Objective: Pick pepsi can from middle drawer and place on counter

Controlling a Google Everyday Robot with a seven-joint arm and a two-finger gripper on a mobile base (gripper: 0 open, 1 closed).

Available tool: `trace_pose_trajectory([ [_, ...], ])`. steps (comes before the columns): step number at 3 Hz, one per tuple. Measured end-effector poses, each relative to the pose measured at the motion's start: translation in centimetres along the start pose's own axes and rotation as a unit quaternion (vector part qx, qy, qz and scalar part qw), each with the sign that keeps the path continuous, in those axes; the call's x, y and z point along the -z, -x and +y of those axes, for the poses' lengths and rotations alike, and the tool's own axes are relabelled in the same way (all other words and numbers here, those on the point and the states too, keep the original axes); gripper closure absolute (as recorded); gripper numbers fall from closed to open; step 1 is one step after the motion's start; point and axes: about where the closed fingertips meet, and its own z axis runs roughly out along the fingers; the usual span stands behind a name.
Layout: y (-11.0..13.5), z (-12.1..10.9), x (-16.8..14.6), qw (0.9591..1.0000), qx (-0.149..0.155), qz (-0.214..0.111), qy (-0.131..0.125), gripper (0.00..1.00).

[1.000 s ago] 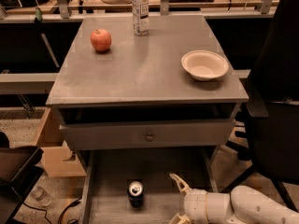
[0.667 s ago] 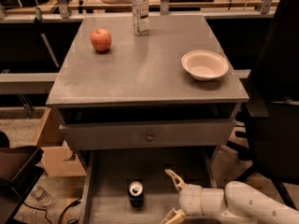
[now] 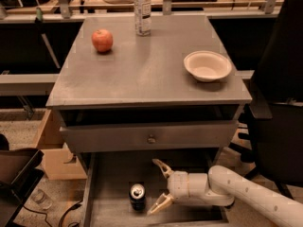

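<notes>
We see one dark, silver-topped pepsi can [image 3: 138, 196] upright in the open middle drawer [image 3: 111, 174]. Just right of it, our gripper [image 3: 156, 186] holds its fingers spread apart. The counter [image 3: 147, 79] carries one apple [image 3: 102, 40], one bottle [image 3: 142, 11] and one bowl [image 3: 207, 65].

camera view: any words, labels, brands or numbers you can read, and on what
None can be read.
bottle label: too blurred to read.
pepsi can in the middle drawer: seen from above, no brand legible.
end effector, open beside the can: no markings.
</notes>
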Motion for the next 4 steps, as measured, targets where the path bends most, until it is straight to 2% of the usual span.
trace_pose_trajectory([
  [1,-0.8,-1.3,-1.5,0.9998,0.004,-0.009,0.016,0.0],
  [2,-2.3,-1.1,-3.4,0.9993,-0.006,-0.004,0.036,0.0],
  [3,-3.6,0.1,-5.1,0.9981,-0.021,-0.005,0.058,0.0],
  [4,-4.2,0.9,-6.2,0.9967,-0.026,-0.003,0.076,0.18],
])
